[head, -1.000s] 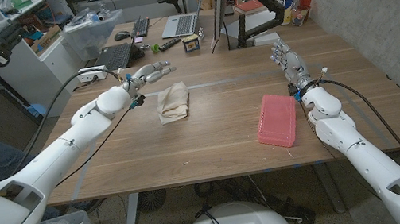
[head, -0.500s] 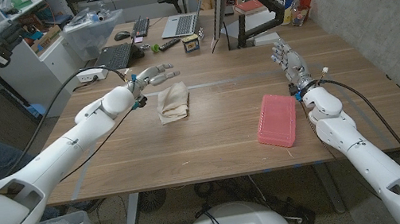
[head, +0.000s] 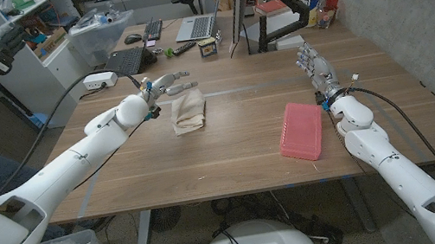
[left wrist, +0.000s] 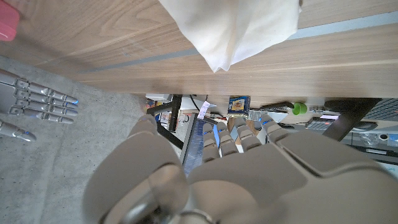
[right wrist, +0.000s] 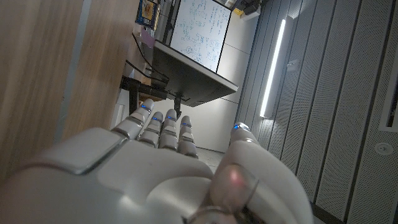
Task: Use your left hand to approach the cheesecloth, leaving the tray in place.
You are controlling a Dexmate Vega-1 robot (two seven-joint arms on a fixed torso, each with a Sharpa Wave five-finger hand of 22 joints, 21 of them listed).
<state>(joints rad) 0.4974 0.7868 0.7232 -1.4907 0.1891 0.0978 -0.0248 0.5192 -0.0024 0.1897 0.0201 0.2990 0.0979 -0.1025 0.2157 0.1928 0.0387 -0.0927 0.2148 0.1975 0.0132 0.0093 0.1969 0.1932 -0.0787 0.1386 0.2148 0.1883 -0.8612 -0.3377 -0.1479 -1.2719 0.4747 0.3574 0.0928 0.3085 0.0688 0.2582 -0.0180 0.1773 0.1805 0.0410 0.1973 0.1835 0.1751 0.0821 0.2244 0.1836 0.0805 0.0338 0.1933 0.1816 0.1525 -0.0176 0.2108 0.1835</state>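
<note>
the left hand (head: 166, 84) is hovering just beside the cloth (head: 188, 111), fingers spread and holding nothing, so the approach is still under way with the hand yet to come down. the tray (head: 300, 130) is sitting well apart, untouched, near the empty right hand (head: 312, 65).
</note>
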